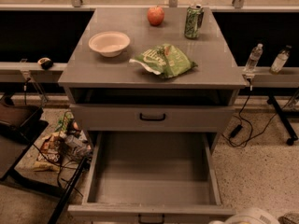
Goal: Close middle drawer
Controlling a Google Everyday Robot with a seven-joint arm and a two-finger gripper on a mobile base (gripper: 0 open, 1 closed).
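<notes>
The middle drawer [152,181] is a grey metal box pulled fully out of the cabinet toward me, and it is empty inside. Its flat front runs along the bottom edge of the view, with a small black loop handle [152,218] at the centre. The drawer above it [117,118] is shut and has a black handle. My gripper is not in view. Only a white rounded part of the robot [245,216] shows at the bottom edge, right of the open drawer's front corner.
On the cabinet top [93,64] lie a white bowl [109,43], a red apple [155,15], a green can [192,20] and a green chip bag [163,59]. Cables and litter [58,146] lie on the floor to the left. Two bottles [252,58] stand on the right ledge.
</notes>
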